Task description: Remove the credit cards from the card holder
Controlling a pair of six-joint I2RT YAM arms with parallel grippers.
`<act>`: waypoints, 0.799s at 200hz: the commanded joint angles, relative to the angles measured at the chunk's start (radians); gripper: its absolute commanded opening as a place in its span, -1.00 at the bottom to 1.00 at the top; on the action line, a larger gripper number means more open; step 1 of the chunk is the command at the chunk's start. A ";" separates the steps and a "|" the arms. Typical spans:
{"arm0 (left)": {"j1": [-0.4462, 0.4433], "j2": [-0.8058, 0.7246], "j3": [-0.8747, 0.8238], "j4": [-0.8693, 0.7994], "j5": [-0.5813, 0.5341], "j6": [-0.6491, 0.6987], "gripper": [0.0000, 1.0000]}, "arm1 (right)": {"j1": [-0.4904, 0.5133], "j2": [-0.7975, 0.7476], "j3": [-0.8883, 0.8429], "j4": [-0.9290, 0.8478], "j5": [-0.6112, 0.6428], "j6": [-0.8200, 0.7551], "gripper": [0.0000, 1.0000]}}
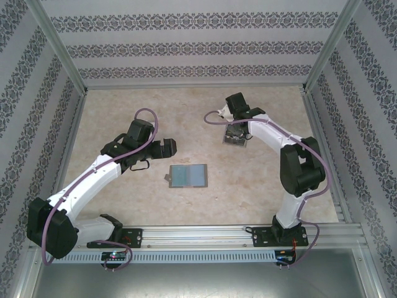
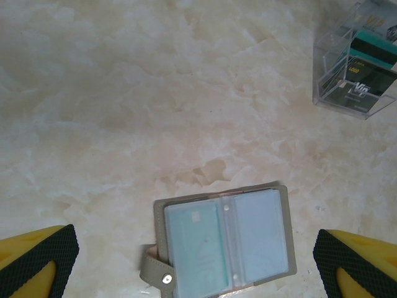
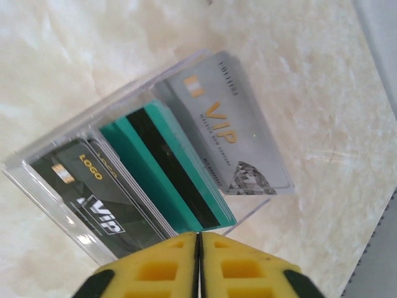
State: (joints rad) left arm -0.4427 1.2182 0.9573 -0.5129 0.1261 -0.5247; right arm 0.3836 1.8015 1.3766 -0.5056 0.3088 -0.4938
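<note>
Left fingers (image 2: pixel 38 262) spread wide, right fingers (image 3: pixel 155 273) pressed together

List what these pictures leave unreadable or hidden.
- Card holder: left wrist view, lower edge cut off by the frame; card count in its sleeves unclear.
- Clear case: left wrist view, clipped by the right edge.
- Right wrist view: case's near corner hidden behind the shut right pincer.

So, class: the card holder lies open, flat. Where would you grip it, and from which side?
Probably the snap tab jutting from the left edge of the card holder, approached from that side: the flat halves offer no raised lip.
</note>
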 commanded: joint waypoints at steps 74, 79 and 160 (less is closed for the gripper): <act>0.014 -0.014 -0.093 0.056 -0.029 -0.133 0.99 | 0.231 -0.297 -0.208 -0.019 -0.219 0.727 -1.00; 0.014 -0.015 -0.099 0.062 -0.021 -0.145 0.99 | 0.242 -0.301 -0.222 -0.017 -0.226 0.753 -1.00; 0.006 0.134 -0.129 0.123 0.241 -0.216 0.69 | 0.381 -0.276 -0.439 0.118 -0.325 1.103 -1.00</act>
State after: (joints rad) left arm -0.4427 1.3193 0.8509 -0.4438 0.2745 -0.7094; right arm 0.7475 1.5005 0.9775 -0.4480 0.0406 0.4683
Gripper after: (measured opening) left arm 0.879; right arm 0.060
